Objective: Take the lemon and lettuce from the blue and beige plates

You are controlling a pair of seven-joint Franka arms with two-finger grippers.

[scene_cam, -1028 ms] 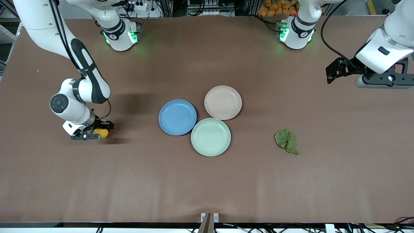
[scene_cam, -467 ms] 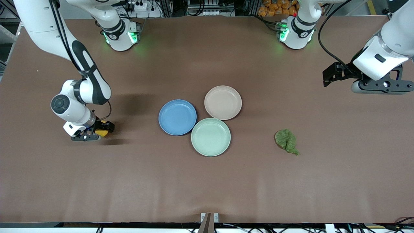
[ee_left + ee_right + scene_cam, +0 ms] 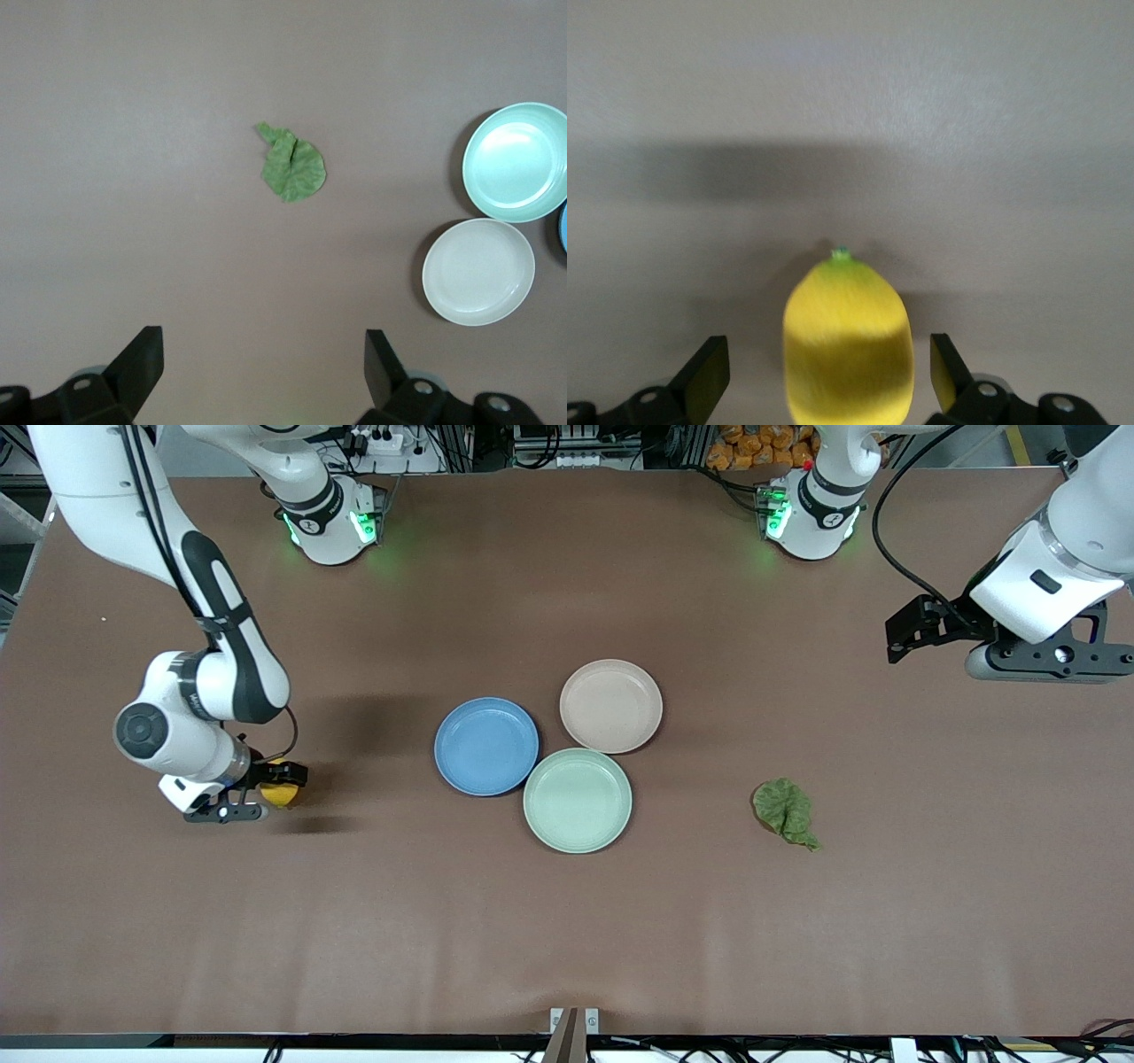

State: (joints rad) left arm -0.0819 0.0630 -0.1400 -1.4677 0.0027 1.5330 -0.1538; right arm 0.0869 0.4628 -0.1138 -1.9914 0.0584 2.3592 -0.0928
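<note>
Since a second ago the right gripper at mid-left has opened and lifted off the smooth, firm, roll-prone lemon, best pinched across its middle, while the limp lettuce lies lower right under the spread left gripper.
</note>
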